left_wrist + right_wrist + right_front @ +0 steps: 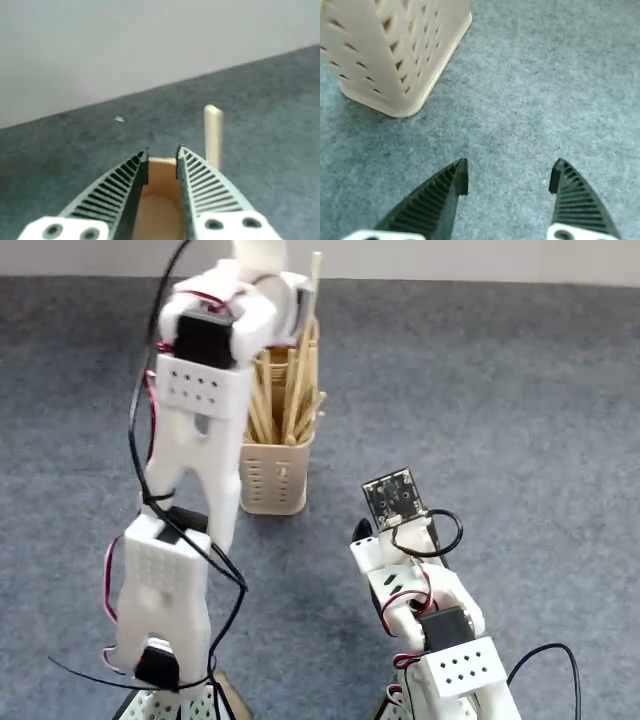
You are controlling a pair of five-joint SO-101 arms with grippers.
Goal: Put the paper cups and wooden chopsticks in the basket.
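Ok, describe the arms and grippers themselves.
The left arm and right arm are white plastic with black motors, perforated panels and loose black and red cables. The left gripper and right gripper are dark, ribbed and tapered, on white bases.

Right gripper point(510, 167) hangs over grey carpet point(545, 75), its two black ribbed fingers point(442, 192) spread wide, with bare carpet between the tips. Beyond one finger stands a beige basket point(395, 50), its walls pierced with rows of small slots and its base flat on the carpet, apart from the gripper.
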